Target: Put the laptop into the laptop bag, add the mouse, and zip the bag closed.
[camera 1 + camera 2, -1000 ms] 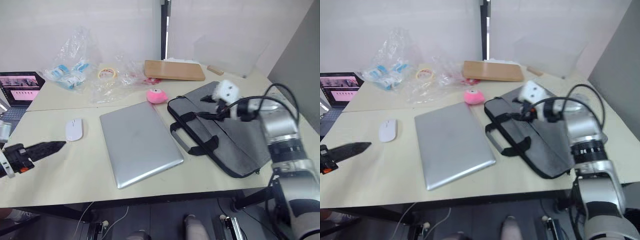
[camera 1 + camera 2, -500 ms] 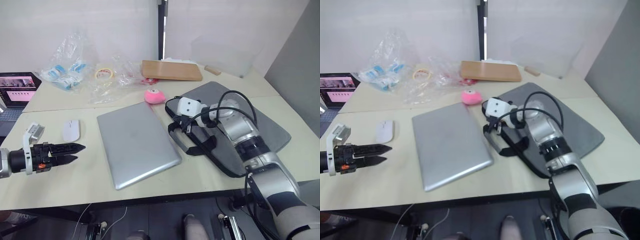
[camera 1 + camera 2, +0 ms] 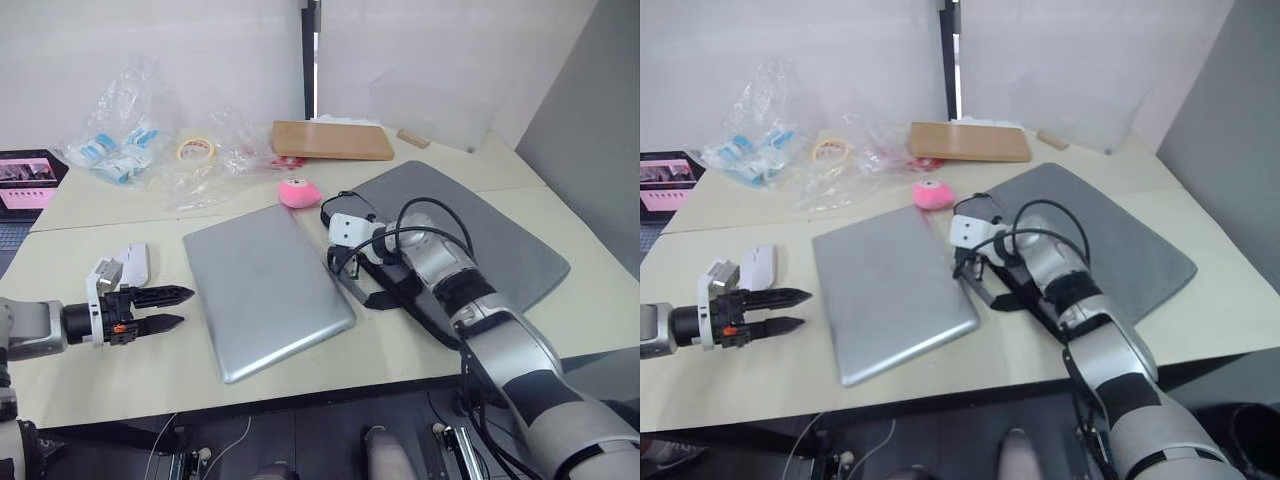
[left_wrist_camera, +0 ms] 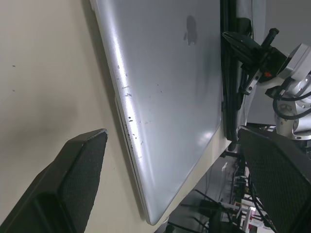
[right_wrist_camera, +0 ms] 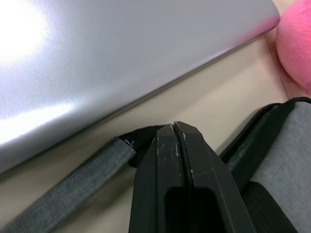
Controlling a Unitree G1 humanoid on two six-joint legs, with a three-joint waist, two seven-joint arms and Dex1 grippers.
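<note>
The silver laptop lies shut on the table's middle. Right of it lies the flat grey laptop bag, its black strap handles towards the laptop. The white mouse sits left of the laptop. My left gripper hovers open just off the laptop's left edge, in front of the mouse; in the left wrist view its fingers frame the laptop's edge. My right gripper is shut, its tip at the grey strap between bag and laptop.
A pink plush toy sits behind the laptop's far corner. Further back are a brown cardboard slab, crumpled plastic bags and a tape roll. A small dark laptop stands at the far left.
My left gripper has moved right towards the laptop's left edge. My right gripper has swung left from above the bag down to the handles beside the laptop.
</note>
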